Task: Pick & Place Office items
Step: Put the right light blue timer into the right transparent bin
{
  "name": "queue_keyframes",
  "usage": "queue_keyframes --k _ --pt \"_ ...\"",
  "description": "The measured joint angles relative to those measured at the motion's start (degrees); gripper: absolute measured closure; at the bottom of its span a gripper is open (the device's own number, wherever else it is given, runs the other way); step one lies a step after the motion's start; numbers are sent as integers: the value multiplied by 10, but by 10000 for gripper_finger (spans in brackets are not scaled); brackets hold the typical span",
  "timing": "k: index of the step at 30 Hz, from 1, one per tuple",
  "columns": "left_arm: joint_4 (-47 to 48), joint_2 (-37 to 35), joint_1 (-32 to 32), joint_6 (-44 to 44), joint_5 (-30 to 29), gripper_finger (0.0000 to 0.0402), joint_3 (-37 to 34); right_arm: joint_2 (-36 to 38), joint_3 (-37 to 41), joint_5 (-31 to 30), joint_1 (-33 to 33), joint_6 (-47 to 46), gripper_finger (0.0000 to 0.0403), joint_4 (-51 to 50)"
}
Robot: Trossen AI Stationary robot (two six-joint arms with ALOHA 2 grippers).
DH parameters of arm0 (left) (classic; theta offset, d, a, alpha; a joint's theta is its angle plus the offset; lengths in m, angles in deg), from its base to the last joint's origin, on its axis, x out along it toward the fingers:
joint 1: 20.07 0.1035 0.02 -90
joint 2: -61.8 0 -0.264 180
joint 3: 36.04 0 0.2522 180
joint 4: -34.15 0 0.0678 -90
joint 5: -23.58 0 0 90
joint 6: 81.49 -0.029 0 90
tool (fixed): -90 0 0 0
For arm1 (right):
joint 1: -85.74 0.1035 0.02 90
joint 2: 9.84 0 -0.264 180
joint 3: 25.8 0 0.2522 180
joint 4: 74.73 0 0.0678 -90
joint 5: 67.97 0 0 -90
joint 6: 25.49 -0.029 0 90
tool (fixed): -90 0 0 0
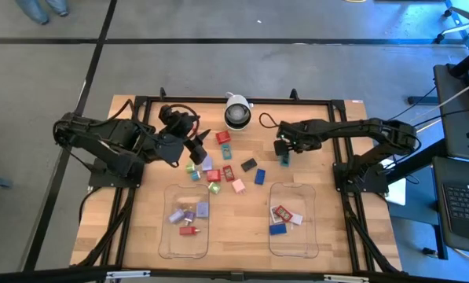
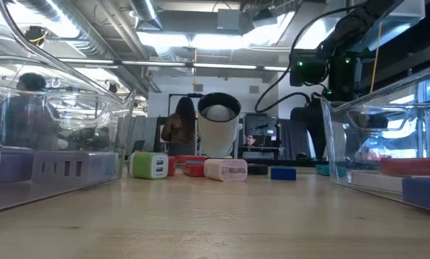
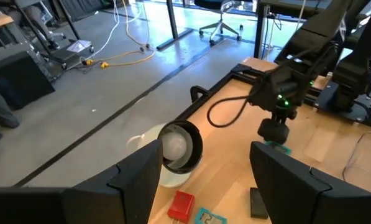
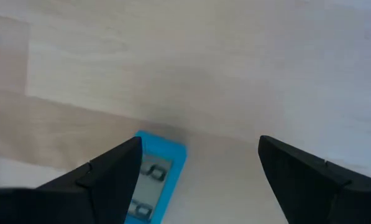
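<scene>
A pale wooden tabletop (image 1: 148, 118) edged by a black metal frame (image 1: 203, 100) is standing on a grey concrete floor (image 1: 218, 71) crossed by dark seam lines. A dark laptop (image 1: 463, 206) is sitting on a side desk beside it. In the low view, long ceiling light strips (image 2: 193, 43) are glowing over exposed ducting, and a person (image 2: 180, 129) is sitting by monitors. A black office chair (image 3: 216, 18) and yellow cables (image 3: 120, 56) are occupying the floor.

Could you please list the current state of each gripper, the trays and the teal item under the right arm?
Left gripper: jaws open, empty, raised beside the camera dome.
Right gripper: jaws open, low over the teal block, not gripping.
Left tray: holds several items.
Right tray: holds several items.
</scene>
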Motion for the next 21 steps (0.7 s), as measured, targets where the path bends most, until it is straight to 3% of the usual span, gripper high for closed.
queue_keyframes --k 7,21 --pt "0 0 2 2 4 162 0 0 0 34 -37 29 80 11" --pt "19 0 1 24 33 162 0 1 19 59 -26 6 80 56"
